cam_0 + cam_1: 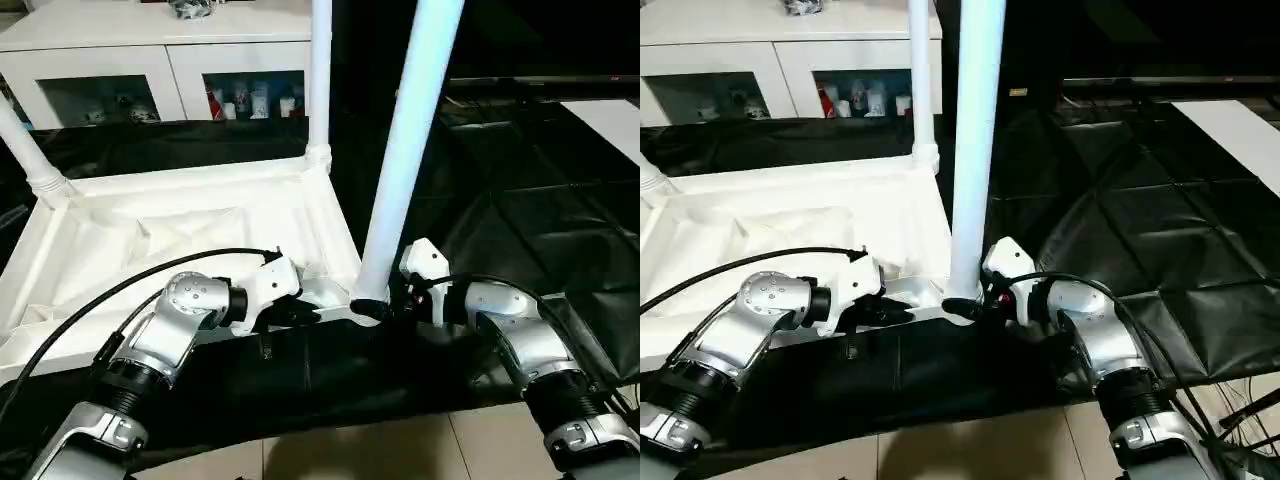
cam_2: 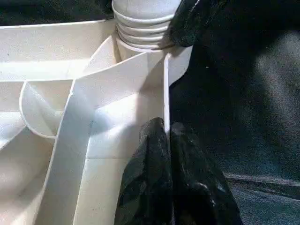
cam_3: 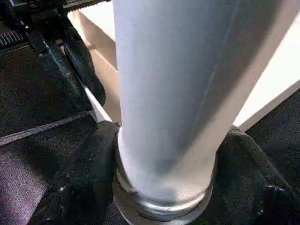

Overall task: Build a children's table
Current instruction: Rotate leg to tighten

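Note:
The children's table top (image 1: 180, 230) lies upside down on the black cloth, ribs facing up. Two legs stand in its far corners, one at the far left (image 1: 25, 150) and one at the far right (image 1: 320, 80). A third leg (image 1: 405, 150) rises from the near right corner socket. My left gripper (image 1: 300, 308) is shut on the thin near rim wall (image 2: 165, 93) beside that corner. My right gripper (image 1: 375, 305) is closed around this leg's base, a black finger (image 3: 89, 159) pressed against each side.
The black-draped table (image 1: 520, 200) stretches away to the right, with a white sheet (image 1: 615, 120) at its far right edge. A white cabinet with glass doors (image 1: 150, 60) stands behind. Tiled floor (image 1: 350, 450) shows below the near edge.

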### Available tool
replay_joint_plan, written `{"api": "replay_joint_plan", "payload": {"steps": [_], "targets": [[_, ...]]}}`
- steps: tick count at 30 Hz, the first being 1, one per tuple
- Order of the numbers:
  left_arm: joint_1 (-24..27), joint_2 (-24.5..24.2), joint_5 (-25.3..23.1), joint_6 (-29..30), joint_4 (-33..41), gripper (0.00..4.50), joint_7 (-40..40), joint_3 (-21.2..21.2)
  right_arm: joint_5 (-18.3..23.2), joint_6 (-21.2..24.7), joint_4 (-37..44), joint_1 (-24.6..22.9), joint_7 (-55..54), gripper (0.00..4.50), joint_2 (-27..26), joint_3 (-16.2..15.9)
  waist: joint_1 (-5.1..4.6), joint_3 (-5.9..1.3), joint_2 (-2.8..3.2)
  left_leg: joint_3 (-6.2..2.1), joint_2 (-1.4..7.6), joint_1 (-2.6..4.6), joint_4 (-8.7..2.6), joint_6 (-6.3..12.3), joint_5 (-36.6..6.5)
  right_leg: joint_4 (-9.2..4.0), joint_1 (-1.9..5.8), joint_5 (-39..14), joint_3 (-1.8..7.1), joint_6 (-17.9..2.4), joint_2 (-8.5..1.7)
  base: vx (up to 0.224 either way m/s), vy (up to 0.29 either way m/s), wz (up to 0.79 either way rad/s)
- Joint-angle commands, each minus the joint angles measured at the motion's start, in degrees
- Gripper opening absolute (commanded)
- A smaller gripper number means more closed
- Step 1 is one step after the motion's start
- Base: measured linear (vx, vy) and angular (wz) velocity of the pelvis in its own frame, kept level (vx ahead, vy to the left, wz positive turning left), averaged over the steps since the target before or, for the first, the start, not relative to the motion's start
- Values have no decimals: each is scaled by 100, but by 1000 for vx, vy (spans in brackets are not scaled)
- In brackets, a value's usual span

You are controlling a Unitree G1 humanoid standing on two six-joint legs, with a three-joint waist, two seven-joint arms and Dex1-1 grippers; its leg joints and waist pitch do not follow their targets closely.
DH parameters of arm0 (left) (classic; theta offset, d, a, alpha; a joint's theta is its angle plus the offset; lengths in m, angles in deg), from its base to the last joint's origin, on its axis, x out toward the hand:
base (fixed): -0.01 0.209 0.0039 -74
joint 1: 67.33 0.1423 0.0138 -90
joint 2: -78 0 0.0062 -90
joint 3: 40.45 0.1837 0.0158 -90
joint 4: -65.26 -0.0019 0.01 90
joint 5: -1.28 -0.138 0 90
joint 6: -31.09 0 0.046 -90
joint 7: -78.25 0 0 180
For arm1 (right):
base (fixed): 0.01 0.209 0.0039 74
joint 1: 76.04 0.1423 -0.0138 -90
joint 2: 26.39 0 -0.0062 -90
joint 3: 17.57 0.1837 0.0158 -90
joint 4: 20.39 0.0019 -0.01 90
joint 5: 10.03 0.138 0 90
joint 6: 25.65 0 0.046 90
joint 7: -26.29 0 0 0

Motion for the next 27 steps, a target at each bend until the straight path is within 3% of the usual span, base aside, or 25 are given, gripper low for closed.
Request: {"api": "replay_joint_plan", "payload": {"steps": [1,4,8,10,13,14,20,22,27], "targets": [[71,24,2,36,-129,0,98,155,-80,-36,-101,100,-25,265,-47,-38,15,-325,-36,-113,255,-14,-378,433,-1124,-422,292,-1125,269,-1370,-319,0,0,0],[0,113,-54,51,-263,0,-150,100,-125,29,-308,148,-535,264,-244,83,1,-311,-40,-113,248,-18,-386,413,-1194,-439,287,-1270,265,-1355,-319,0,0,0],[-256,373,-195,266,-625,0,-731,6,-168,177,-559,269,-1461,264,-647,294,-56,-284,-23,-135,240,10,-423,193,-1517,-508,249,-1927,262,-1151,-316,0,0,0],[-371,505,-234,358,-780,0,-985,-39,-202,292,-622,303,-1800,264,-807,333,-73,-293,-22,-149,243,25,-428,117,-1578,-512,247,-2001,262,-1110,-324,0,0,0],[-685,809,-278,482,-1209,0,-1631,-211,-189,584,-786,439,-2523,264,-1182,477,-93,-290,-21,-133,222,37,-418,130,-1627,-523,220,-1918,277,-1111,-305,0,0,0],[-801,897,-323,527,-1377,0,-1841,-235,-235,651,-907,523,-2824,264,-1299,507,-84,-315,-17,-143,223,30,-413,120,-1519,-501,246,-1796,274,-1136,-324,0,0,0],[-1259,1294,-466,659,-2101,0,-2601,-294,-499,928,-1519,926,-4233,264,-1815,655,-94,-323,-10,-128,193,23,-403,93,-1360,-491,240,-1596,275,-1152,-311,0,0,0],[-1391,1433,-498,675,-2303,0,-2766,-294,-569,1029,-1656,1041,-4634,264,-2007,676,-75,-329,-6,-125,208,19,-398,123,-1272,-474,246,-1318,276,-1213,-316,0,0,0],[-1540,1575,-506,600,-2559,0,-2865,-296,-602,1104,-1761,1129,-4940,264,-2243,701,-38,-323,-15,-119,203,16,-405,182,-1306,-477,264,-1248,277,-1211,-326,0,0,0]]}}
